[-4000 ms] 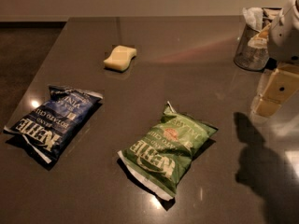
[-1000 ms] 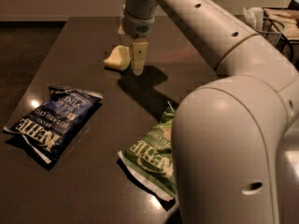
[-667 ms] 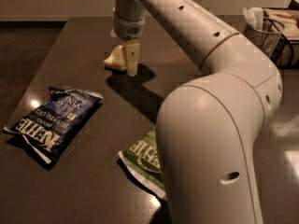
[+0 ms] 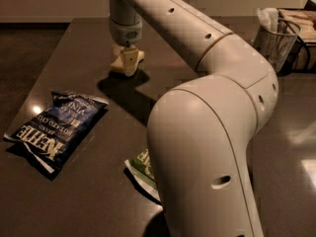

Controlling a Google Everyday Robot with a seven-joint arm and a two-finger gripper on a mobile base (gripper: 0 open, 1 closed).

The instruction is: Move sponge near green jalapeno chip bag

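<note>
The pale yellow sponge (image 4: 116, 67) lies at the far middle of the dark table, mostly covered by my gripper (image 4: 128, 59), which points straight down onto it. The sponge still rests on the table. The green jalapeno chip bag (image 4: 142, 168) lies near the front. Only its lower left corner with white lettering shows, and the rest is hidden behind my arm's big white elbow (image 4: 207, 147). The sponge and the green bag are well apart.
A dark blue Kettle chip bag (image 4: 57, 127) lies flat at the left front. A wire mesh cup (image 4: 274, 38) with white items stands at the back right. The table's left edge (image 4: 44, 68) runs diagonally beside the floor.
My arm has swung further left and down, so the gripper now sits on the sponge instead of beside it. The elbow hides more of the green bag. The bags have not moved.
</note>
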